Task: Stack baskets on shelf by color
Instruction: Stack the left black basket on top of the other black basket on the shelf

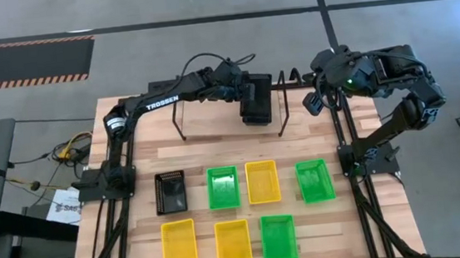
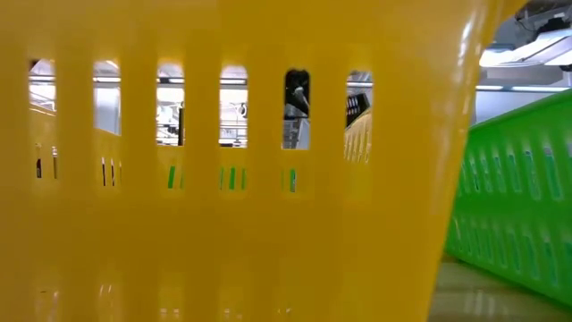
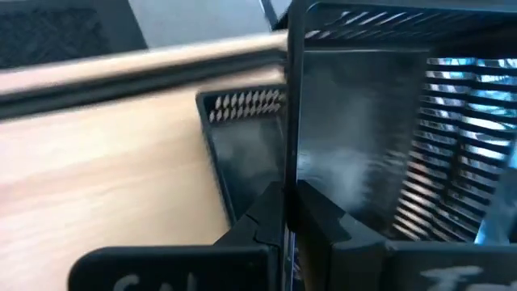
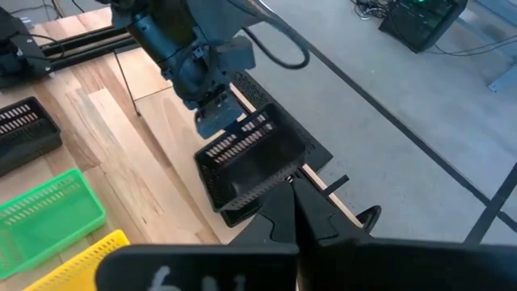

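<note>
Finds the held black basket (image 1: 258,103) above the right part of the shelf (image 1: 181,118) at the far side of the table (image 1: 141,158), pinched by one perforated wall in the clenched left gripper (image 4: 212,121). Seems to hang just over a second black basket (image 3: 242,141) lying there, though cannot say whether touching or apart. Risks above all a crooked nest: gripped by a single wall, could sag at the free end, catch a corner on the lower rim and sit cocked instead of dropping inside. Could also shove the lower one along the thin tubes and tip it off the far edge toward the floor, given how near that edge both lie. Might let the thin plastic twist or slip in so narrow a pinch if lowered fast. Leaves nearer on the table a loose black basket (image 1: 171,192), the green baskets (image 1: 223,186) and the yellow baskets (image 1: 262,181), all well apart from the shelf and so under no threat for now. Shows the right gripper (image 4: 295,206) clenched on nothing, parked just right of the shelf's right end, close enough to be clipped by a wide swing of the left arm on retreat. Offers no height check from the low view, blocked almost wholly by the front yellow basket (image 2: 223,179).
</note>
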Motion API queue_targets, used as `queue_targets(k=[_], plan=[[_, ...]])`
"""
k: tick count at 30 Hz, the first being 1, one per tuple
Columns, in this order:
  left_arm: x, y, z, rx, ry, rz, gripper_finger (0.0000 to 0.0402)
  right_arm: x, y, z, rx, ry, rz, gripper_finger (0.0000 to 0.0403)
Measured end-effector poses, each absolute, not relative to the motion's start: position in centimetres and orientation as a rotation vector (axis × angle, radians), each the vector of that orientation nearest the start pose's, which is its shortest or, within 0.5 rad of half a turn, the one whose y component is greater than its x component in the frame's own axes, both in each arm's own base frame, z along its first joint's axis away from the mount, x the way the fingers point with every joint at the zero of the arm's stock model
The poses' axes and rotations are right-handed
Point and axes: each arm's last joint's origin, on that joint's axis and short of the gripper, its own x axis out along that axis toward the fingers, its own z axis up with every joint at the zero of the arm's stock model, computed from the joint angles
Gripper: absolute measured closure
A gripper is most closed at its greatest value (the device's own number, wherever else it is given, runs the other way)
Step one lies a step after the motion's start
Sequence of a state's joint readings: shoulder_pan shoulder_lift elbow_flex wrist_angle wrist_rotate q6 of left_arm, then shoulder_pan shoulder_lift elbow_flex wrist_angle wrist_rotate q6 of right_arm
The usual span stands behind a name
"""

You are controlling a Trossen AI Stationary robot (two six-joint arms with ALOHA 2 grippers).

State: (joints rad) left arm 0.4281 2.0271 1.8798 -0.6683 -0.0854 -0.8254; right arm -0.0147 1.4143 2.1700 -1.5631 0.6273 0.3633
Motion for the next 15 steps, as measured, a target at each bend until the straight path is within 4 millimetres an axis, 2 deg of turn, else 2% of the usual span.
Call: queue_targets(k=[7,15], plan=[[40.77,18.71,28.5,-0.889,0.647,0.867,0.0401,17.88,-1.96,51.01,0.079,0.661,-0.733,0.0402],[40.85,18.63,28.54,-0.895,0.635,0.875,0.0401,17.88,-1.96,51.01,0.063,0.667,-0.728,0.0402]])
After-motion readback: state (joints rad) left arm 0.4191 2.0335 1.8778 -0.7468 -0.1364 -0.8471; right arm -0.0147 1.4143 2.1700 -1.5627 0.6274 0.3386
